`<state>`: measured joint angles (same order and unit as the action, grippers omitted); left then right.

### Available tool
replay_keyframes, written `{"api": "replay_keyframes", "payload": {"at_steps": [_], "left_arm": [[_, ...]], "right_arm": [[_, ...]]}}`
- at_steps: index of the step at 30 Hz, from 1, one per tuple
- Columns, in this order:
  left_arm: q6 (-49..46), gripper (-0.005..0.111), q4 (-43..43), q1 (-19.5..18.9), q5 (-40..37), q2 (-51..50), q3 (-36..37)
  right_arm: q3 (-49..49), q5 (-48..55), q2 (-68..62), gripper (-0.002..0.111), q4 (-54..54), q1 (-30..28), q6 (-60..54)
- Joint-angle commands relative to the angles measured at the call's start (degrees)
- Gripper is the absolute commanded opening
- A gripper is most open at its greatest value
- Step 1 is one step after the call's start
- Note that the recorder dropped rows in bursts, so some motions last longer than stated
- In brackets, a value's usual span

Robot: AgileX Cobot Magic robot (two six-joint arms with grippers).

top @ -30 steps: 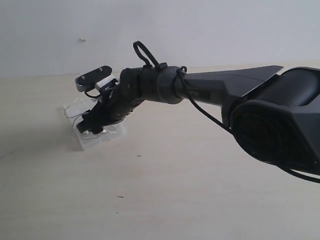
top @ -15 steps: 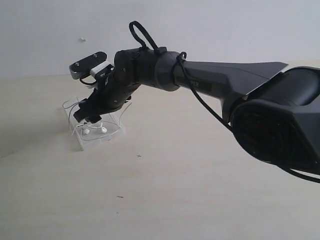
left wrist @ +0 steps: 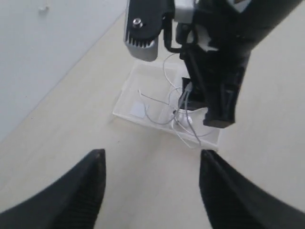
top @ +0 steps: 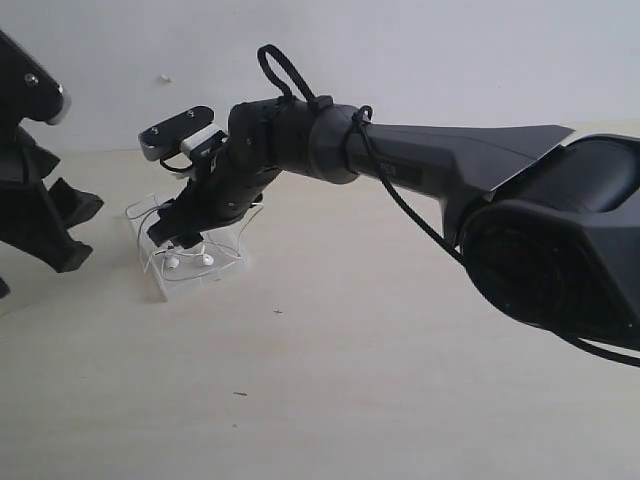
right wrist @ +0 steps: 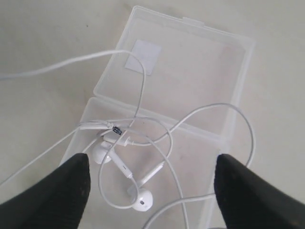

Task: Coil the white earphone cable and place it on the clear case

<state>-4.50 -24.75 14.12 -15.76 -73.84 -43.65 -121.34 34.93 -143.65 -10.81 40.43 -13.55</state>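
Observation:
The clear case [right wrist: 190, 62] lies open on the table, both halves flat, with a small white label [right wrist: 139, 56]. The white earphone cable [right wrist: 143, 95] rests on it in loose loops; both earbuds [right wrist: 143, 200] and the inline remote lie in one half, and a strand trails off onto the table. My right gripper [right wrist: 152, 160] hangs open just above the earbuds with nothing between its fingers. In the exterior view, the right gripper [top: 178, 238] sits over the case [top: 195, 282]. The left gripper [top: 85, 235] stands open left of the case. In the left wrist view, the left gripper [left wrist: 151, 153] faces the case [left wrist: 136, 88].
The pale table [top: 350, 380] stretches toward the front and right. A white wall stands behind it. My right arm [top: 450, 175] reaches across the middle, with a thick black cable [top: 400, 215] looped along it.
The right gripper has lifted off the case, leaving the earbuds and cable lying on it. The left arm has come into view at the left edge.

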Motion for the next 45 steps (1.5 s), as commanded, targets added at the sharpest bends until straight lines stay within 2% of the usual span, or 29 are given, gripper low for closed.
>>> {"api": "replay_keyframes", "payload": {"at_steps": [1,6,12,19,25,30,35,41,45], "left_arm": [[-2.61,0.07,-0.18,-2.35,9.84,-5.95,0.31],[-8.83,0.059,-0.81,-2.19,16.56,-11.96,0.31],[-8.84,0.062,-1.2,-2.19,19.18,-14.81,0.31],[-9.54,0.061,-2.68,-2.19,21.95,-16.21,0.31],[-10.48,0.047,-2.68,-3.59,21.24,-16.21,0.18],[-10.48,0.047,-2.68,-6.23,21.09,-16.21,0.18],[-10.48,0.047,-2.68,-6.23,22.23,-16.21,0.18],[-9.06,0.061,-2.56,-6.11,22.19,-16.21,0.18],[-8.85,0.061,-2.56,-5.99,22.4,-16.21,0.18]], "right_arm": [[-0.41,-0.47,0.43,0.07,0.33,-0.13,0.24],[-0.41,-0.44,0.43,0.07,0.33,-0.13,0.24],[-0.41,-0.99,0.43,0.07,0.33,-0.13,0.24],[-0.41,-0.99,0.43,0.07,0.33,-0.13,0.24],[-0.41,-0.82,0.43,0.07,0.33,-0.13,0.24],[-0.41,-0.96,0.43,0.07,0.33,-0.13,0.24],[-0.41,-1.56,0.43,0.07,0.2,-0.13,0.24],[-0.41,-1.82,0.43,0.07,0.19,-0.13,0.24],[-0.41,-2.03,0.43,0.07,0.19,-0.13,0.24]]}}
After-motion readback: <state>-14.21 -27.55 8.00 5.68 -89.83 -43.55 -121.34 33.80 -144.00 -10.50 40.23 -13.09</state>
